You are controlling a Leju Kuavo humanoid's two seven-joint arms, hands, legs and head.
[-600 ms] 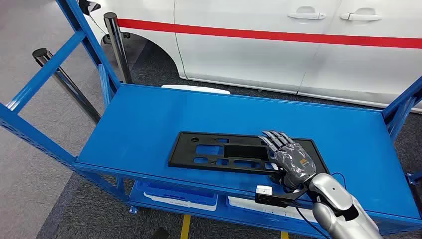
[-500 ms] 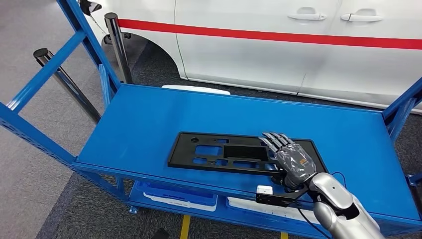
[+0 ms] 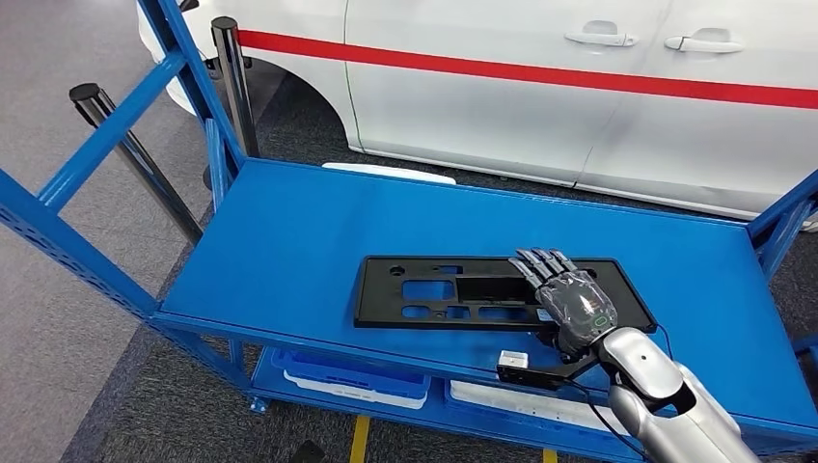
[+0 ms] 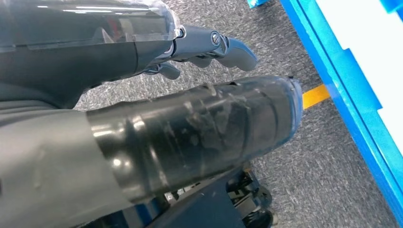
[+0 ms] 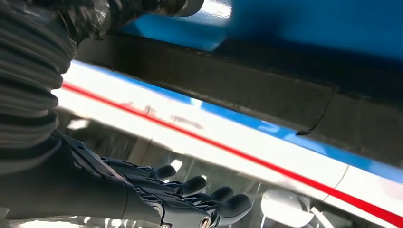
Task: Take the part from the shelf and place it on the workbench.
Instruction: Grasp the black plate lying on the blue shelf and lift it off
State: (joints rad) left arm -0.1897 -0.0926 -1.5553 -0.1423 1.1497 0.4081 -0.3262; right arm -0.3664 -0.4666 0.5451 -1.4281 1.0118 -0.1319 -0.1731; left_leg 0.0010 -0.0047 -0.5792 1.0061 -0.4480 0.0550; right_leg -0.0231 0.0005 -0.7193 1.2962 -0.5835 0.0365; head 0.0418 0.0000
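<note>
The part is a flat black panel with cut-outs, lying on the blue shelf close to its front edge. My right hand is over the panel's right end, fingers stretched out above it. In the right wrist view the fingers stand off the panel's dark edge with a gap between them. The thumb sits on the panel's other side, by its near edge. My left hand hangs over grey carpet, fingers loosely apart and holding nothing.
A white car with a red stripe stands right behind the shelf. Blue frame beams and two dark posts rise at the left. Blue bins sit on the lower level. A blue upright flanks the right end.
The whole picture has shifted slightly. Beyond that, the panel has slid a little to the right and turned slightly more askew to the shelf's front edge under my right hand.
</note>
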